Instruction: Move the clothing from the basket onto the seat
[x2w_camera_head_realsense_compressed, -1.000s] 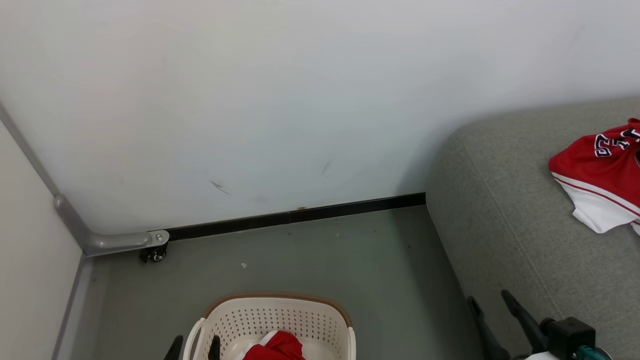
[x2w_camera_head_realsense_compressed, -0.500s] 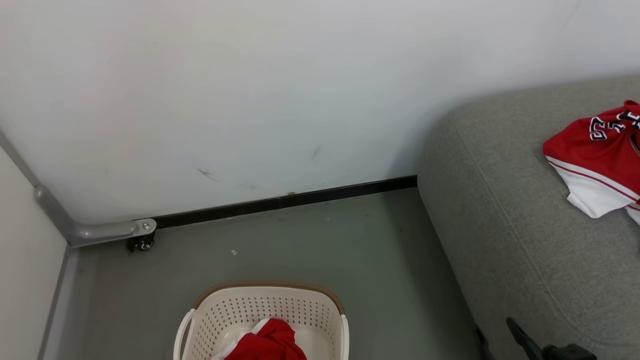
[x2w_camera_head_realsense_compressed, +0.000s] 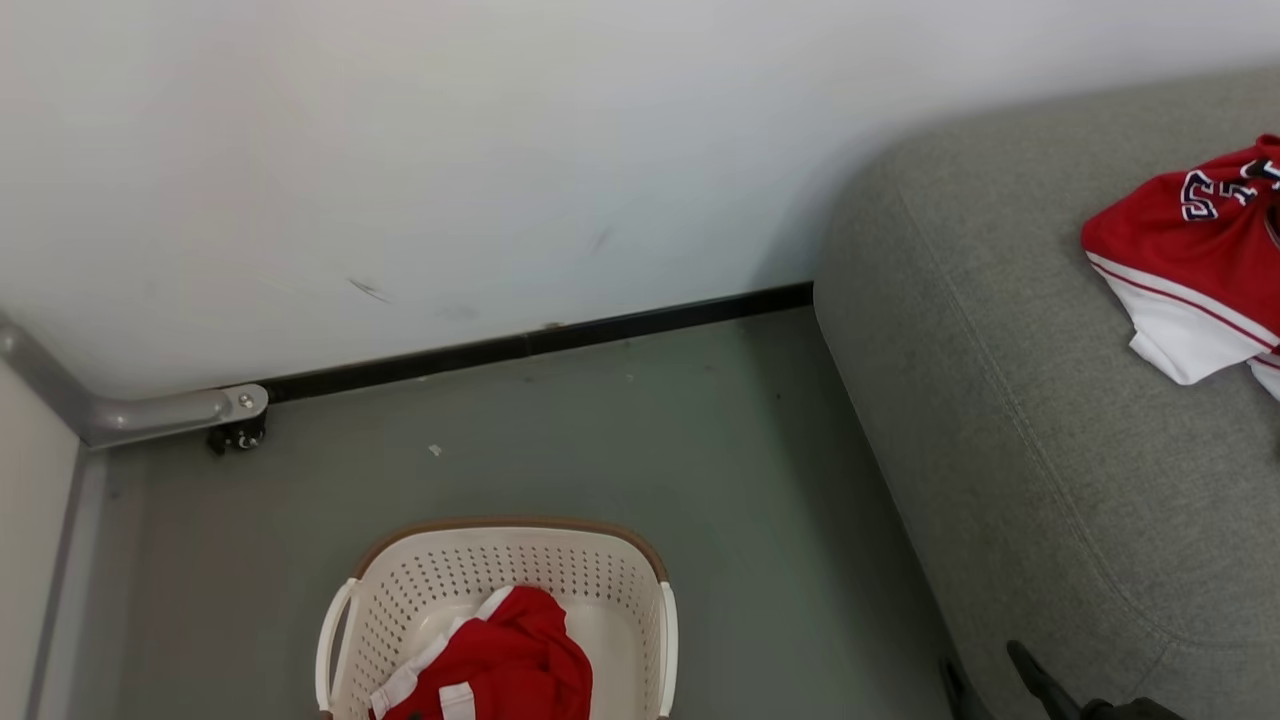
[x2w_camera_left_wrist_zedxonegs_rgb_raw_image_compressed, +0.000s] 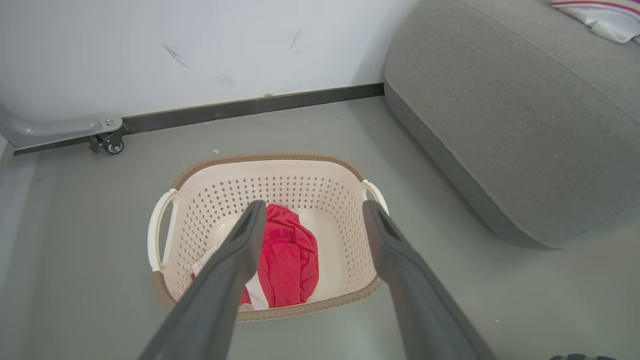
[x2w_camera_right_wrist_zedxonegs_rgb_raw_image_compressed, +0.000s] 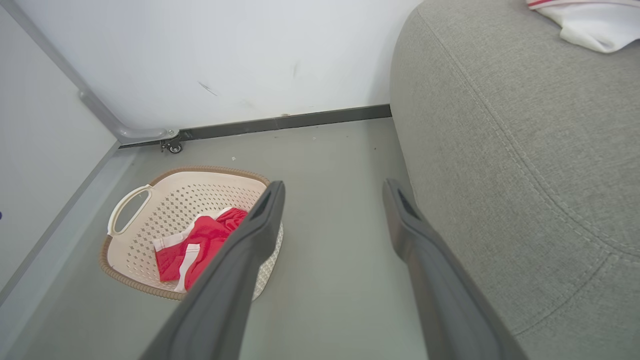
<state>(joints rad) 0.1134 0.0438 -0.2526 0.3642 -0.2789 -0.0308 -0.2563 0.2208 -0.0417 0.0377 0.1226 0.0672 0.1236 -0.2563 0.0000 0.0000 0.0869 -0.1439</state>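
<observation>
Grey and empty, my jaws stand spread wide on both arms: my left gripper (x2w_camera_left_wrist_zedxonegs_rgb_raw_image_compressed: 314, 207) hangs over the basket (x2w_camera_left_wrist_zedxonegs_rgb_raw_image_compressed: 270, 158), my right gripper (x2w_camera_right_wrist_zedxonegs_rgb_raw_image_compressed: 335, 185) over the floor (x2w_camera_right_wrist_zedxonegs_rgb_raw_image_compressed: 325, 280) between basket and seat (x2w_camera_head_realsense_compressed: 1000, 400). One red jersey (x2w_camera_head_realsense_compressed: 1170, 230) already lies on the seat. Red shorts (x2w_camera_left_wrist_zedxonegs_rgb_raw_image_compressed: 292, 255) with white trim sit in the basket, so I judge the job about half done.

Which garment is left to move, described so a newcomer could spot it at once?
Start at the big grey seat; on the floor to its left stands a cream perforated basket. Crumpled inside it is a red garment with white stripes. Unlike the red jersey on the seat, it shows no lettering.
</observation>
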